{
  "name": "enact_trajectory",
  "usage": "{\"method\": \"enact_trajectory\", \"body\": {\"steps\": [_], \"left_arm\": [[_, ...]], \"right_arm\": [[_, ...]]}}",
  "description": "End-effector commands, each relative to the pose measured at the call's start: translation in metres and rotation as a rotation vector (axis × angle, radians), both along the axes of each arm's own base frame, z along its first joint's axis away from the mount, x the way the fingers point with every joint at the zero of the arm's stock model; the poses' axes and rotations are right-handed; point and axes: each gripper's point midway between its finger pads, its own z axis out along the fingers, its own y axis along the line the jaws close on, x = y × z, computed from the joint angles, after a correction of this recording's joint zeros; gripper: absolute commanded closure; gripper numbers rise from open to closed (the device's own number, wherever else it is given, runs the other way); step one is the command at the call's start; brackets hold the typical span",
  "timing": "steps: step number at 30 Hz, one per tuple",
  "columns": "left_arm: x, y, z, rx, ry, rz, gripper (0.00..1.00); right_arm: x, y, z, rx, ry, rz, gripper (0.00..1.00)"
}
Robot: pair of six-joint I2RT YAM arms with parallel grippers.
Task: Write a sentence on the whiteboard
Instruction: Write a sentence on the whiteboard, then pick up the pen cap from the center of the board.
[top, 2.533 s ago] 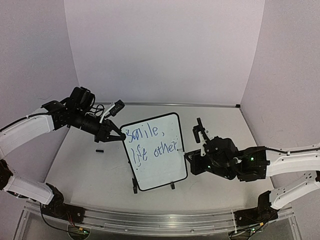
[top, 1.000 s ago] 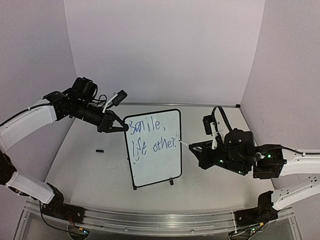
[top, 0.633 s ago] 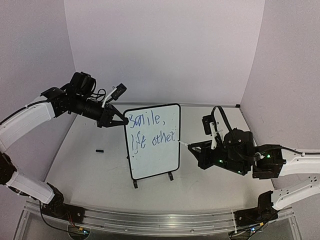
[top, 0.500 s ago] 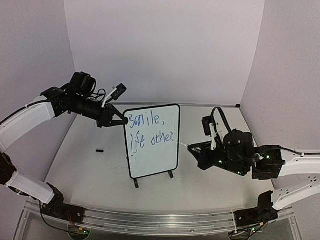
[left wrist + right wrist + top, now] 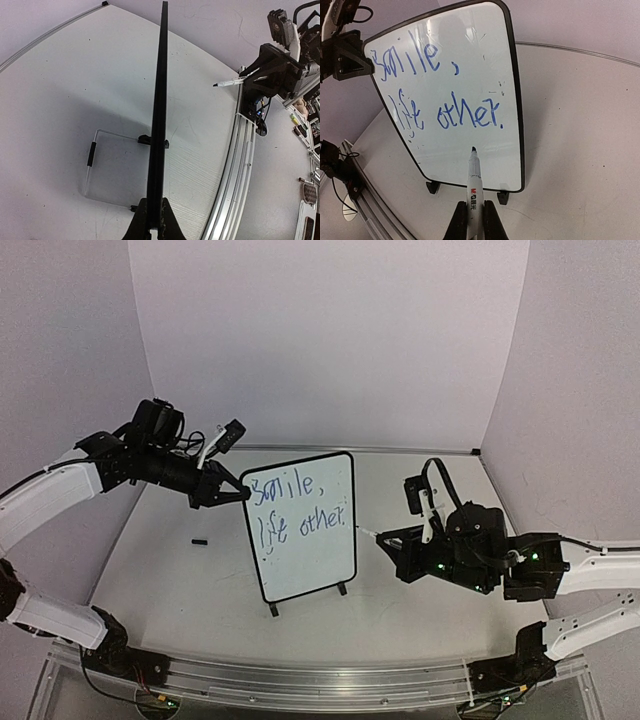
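Blue writing (image 5: 439, 89), two lines reading "Smile, life other.", covers the upper half of the whiteboard (image 5: 303, 558), which we see standing on its two feet in the middle of the bench (image 5: 170, 585). Our left claw (image 5: 240, 495) is clamped on the board's upper left edge. Our right claw (image 5: 472, 221) is closed around a marker (image 5: 473, 182), whose tip points at the board without touching it.

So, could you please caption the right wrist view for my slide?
Right end effector holds a marker before the whiteboard with blue writing.
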Motion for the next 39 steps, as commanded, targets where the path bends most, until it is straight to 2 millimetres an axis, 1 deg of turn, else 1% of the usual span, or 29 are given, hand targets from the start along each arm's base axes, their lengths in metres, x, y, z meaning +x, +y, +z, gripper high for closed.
{"method": "enact_trajectory", "body": {"steps": [1,7,12,13,15,18,23,27,30,33,35,36,39], "left_arm": [[0.001,0.008,0.014,-0.052,-0.072,0.052,1.0],[0.0,0.017,0.005,-0.02,-0.071,0.092,1.0],[0.001,0.022,0.005,-0.003,-0.076,0.118,1.0],[0.002,0.023,0.006,-0.002,-0.078,0.127,0.99],[0.003,0.024,0.006,-0.001,-0.076,0.141,0.92],[0.005,0.025,0.004,0.0,-0.064,0.162,0.76],[0.007,0.029,0.0,0.012,-0.051,0.195,0.56],[0.005,0.034,0.0,0.011,-0.055,0.221,0.48],[0.005,0.04,-0.003,0.017,-0.052,0.257,0.36],[0.007,0.049,-0.004,0.027,-0.058,0.316,0.29],[0.008,0.057,-0.006,0.023,-0.046,0.374,0.18],[0.008,0.062,-0.007,0.019,-0.048,0.406,0.16],[0.011,0.078,-0.013,0.018,-0.036,0.523,0.15]], "right_arm": [[0.001,0.002,0.014,0.046,-0.016,0.0,1.0],[0.001,0.002,0.013,0.048,-0.015,0.001,1.0],[0.001,0.0,0.016,0.058,-0.017,-0.002,1.0],[0.001,-0.001,0.016,0.06,-0.017,-0.003,1.0],[0.001,-0.002,0.016,0.061,-0.02,-0.008,1.0],[0.001,-0.002,0.016,0.06,-0.022,-0.01,1.0],[0.001,0.002,0.015,0.049,-0.019,0.001,1.0],[0.002,0.003,0.013,0.04,-0.017,0.001,1.0],[0.002,0.004,0.01,0.031,-0.016,0.002,1.0],[0.004,0.004,0.008,0.02,-0.015,-0.009,1.0],[0.006,0.002,0.005,0.009,-0.013,-0.029,1.0],[0.007,0.001,0.004,-0.001,-0.011,-0.037,1.0],[0.011,0.0,-0.005,-0.043,-0.002,-0.057,1.0]]}}
